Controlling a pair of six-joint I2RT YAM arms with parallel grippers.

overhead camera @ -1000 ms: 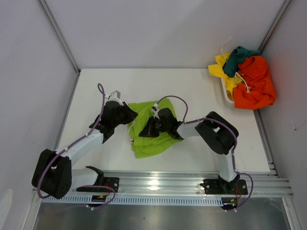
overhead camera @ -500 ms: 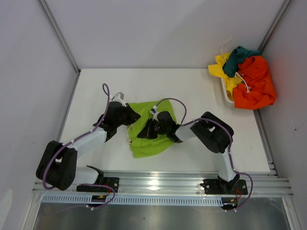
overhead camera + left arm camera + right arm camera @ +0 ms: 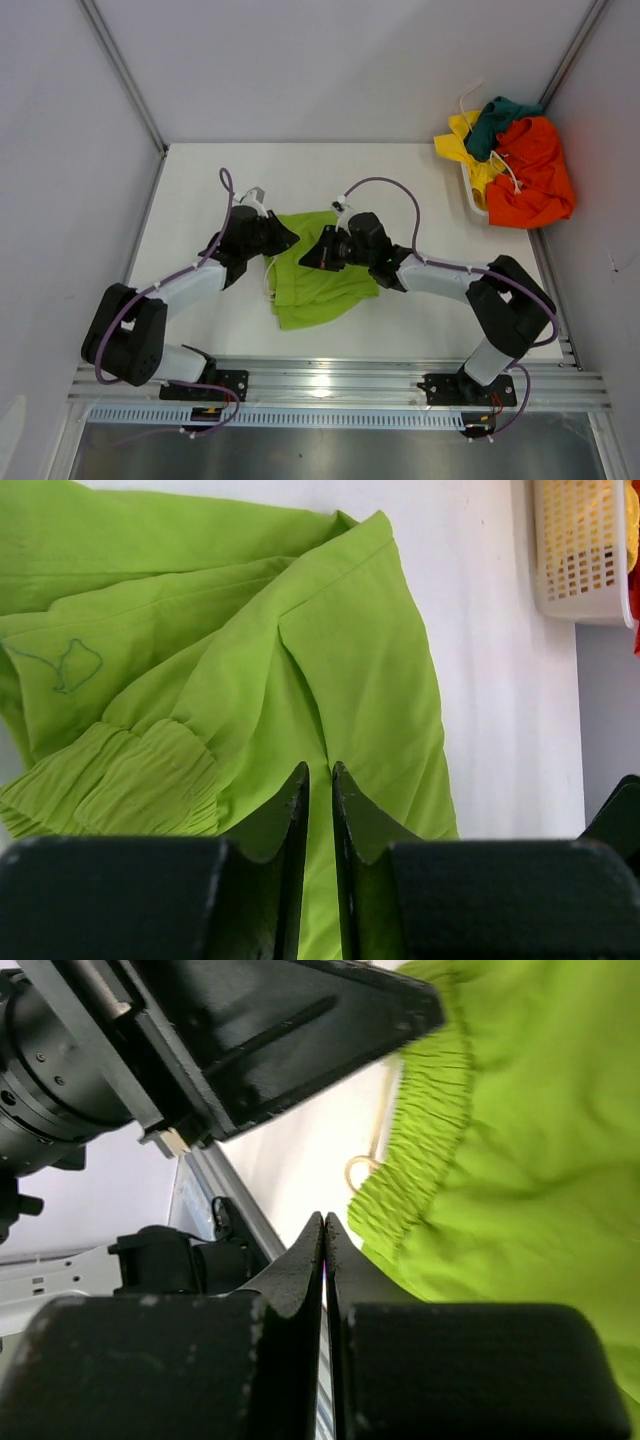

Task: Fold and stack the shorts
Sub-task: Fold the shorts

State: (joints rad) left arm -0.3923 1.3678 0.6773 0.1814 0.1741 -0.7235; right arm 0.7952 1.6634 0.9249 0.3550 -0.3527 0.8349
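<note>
Two arms meet at the lime green shorts (image 3: pixel 322 292), centre frame. Left jaws hover above them, nearly shut and empty. Right jaws are pressed together, empty.

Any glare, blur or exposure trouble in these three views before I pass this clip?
Top external: light even and soft, shadows faint, one glare patch on the metal rail. Left wrist: lime green shorts sharp, the left tool dark and soft up close. Right wrist: the right tool blurred in the foreground, shorts very bright.
</note>
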